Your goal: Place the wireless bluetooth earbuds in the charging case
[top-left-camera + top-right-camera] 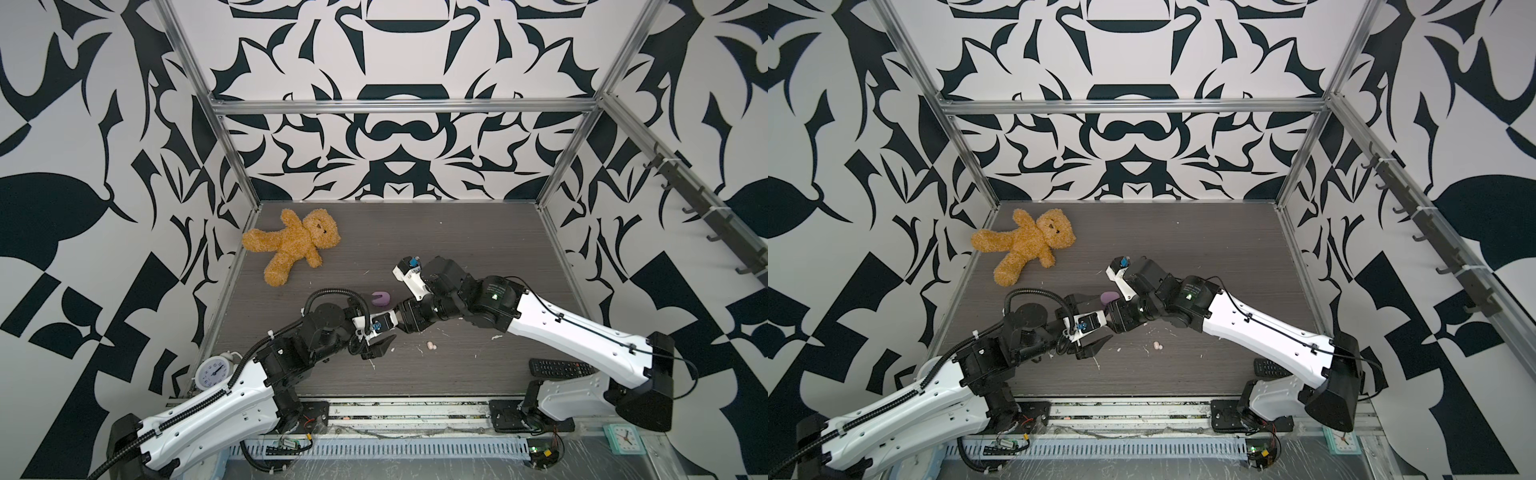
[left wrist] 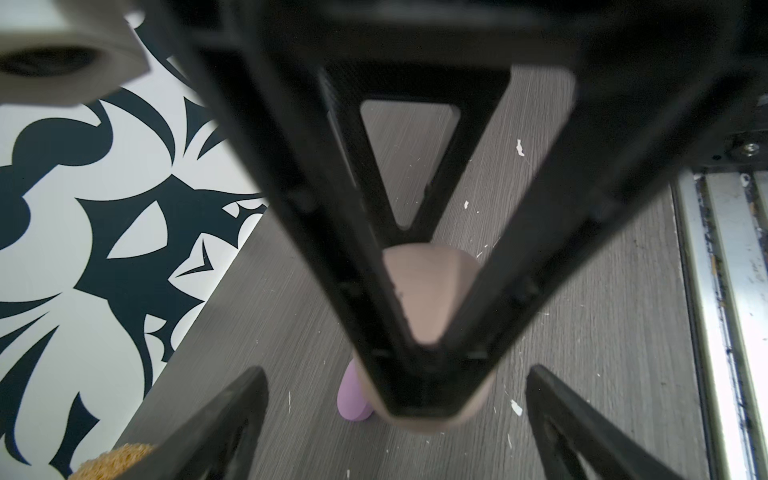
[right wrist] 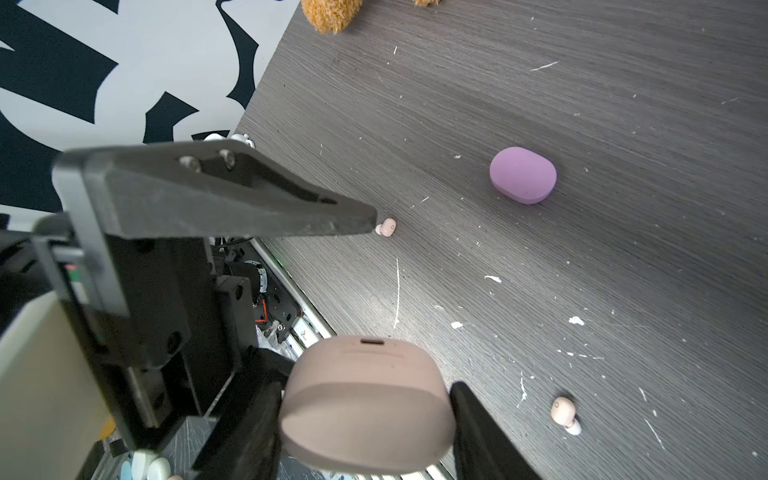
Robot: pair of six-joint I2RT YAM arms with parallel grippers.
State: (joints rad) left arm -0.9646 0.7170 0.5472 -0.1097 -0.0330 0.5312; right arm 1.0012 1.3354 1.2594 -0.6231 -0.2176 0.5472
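R gripper (image 3: 365,419) is clamping the peach charging case (image 3: 365,374) btw. its two fingers, jaws standing approx. half apart w/ the case filling the gap. The case is looking shut, its charging port facing the wrist cam. L gripper (image 2: 397,372) is facing it nearly tip to tip, jaws spread wide and holding nothing. In the left wrist view the R gripper's open-frame finger and the peach case are filling the space right ahead of it. In the right wrist view one L finger (image 3: 232,199) is reaching across, and a peach earbud (image 3: 388,227) is lying on the table (image 3: 623,104) just off its tip; touching or not, can't tell. A second peach earbud (image 3: 565,415) is lying on the table near the R gripper, to one side of the held case and apart from it. In both top views a peach earbud (image 1: 431,345) (image 1: 1157,345) is showing on the front side of the two grippers, near them but apart. Lilac charging case (image 3: 523,174) is sitting shut on the table on the far side of the grippers, twd. the teddy bear (image 1: 293,245). White scraps (image 3: 575,320) are dotting the table round the buds.
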